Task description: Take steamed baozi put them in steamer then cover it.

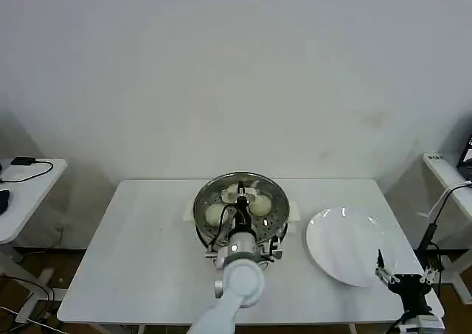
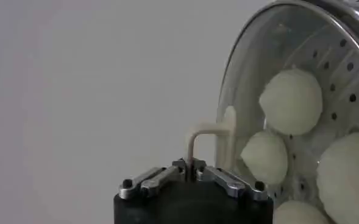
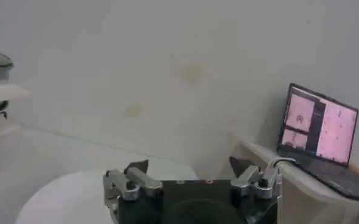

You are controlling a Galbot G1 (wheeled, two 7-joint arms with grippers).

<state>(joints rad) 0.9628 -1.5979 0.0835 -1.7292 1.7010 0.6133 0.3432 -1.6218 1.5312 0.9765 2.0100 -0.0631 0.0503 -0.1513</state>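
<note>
left gripper (image 2: 192, 172) sits closest to the left wrist camera, its two fingers brought together and pinched on the pale handle (image 2: 211, 141) of the clear glass lid (image 2: 243, 103). lid rests on the steamer (image 1: 274, 217); through the glass the perforated tray (image 2: 341, 79) shows with the steamed baozi (image 2: 291, 101) on it. four buns can be made out there, pale cream and round, lying close to one another, the two larger ones with a gap between them. head view: left gripper (image 1: 241, 194) hangs over the middle of the steamer, the left arm (image 1: 237, 275) reaching up to it from the table's front edge. buns (image 1: 215, 214) show on either side of the gripper inside the steel rim.

steamer stands at about the centre of the white table (image 1: 140, 253), a little toward the wall side. white plate (image 1: 346, 245) lies to the right of the steamer, near it but apart, nothing on it. right gripper (image 1: 386, 270) is parked beyond the plate from the steamer, at the plate's far right edge near the table's front right corner, fingers spread apart and gripping nothing. right wrist view: right gripper (image 3: 190, 175) has its two fingertips wide apart, plate surface below them. laptop (image 3: 318, 126) with a lit screen sits on a side desk off to the right of the table, well apart from the steamer.
</note>
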